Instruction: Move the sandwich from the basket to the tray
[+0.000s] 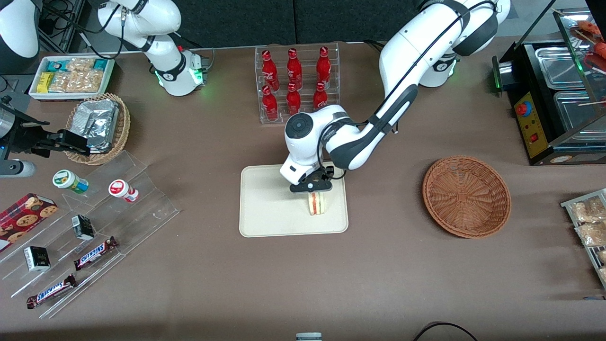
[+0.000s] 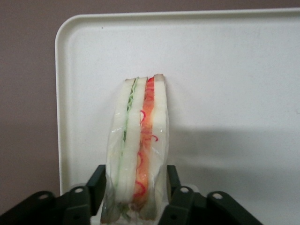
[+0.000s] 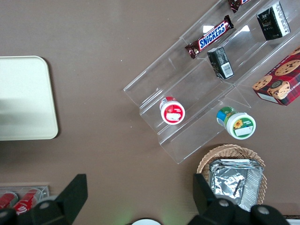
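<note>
The sandwich (image 1: pixel 316 203), a white-bread wedge in clear wrap with red and green filling, stands on its edge on the cream tray (image 1: pixel 270 208). It is close to the tray edge that faces the round reddish-brown basket (image 1: pixel 466 196). My left gripper (image 1: pixel 314 191) is right above the sandwich, low over the tray, with a finger on each bread face. In the left wrist view the black fingers (image 2: pixel 97 185) press against the wrap of the sandwich (image 2: pixel 140 140), with the tray (image 2: pixel 234 70) under it. The basket holds nothing. The tray's corner also shows in the right wrist view (image 3: pixel 23 93).
A clear rack of red bottles (image 1: pixel 296 83) stands just farther from the front camera than the tray. A tan basket with foil packets (image 1: pixel 99 125), a white snack box (image 1: pixel 71 78) and an acrylic shelf (image 1: pixel 94 222) lie toward the parked arm's end. A black warmer (image 1: pixel 554 94) stands at the working arm's end.
</note>
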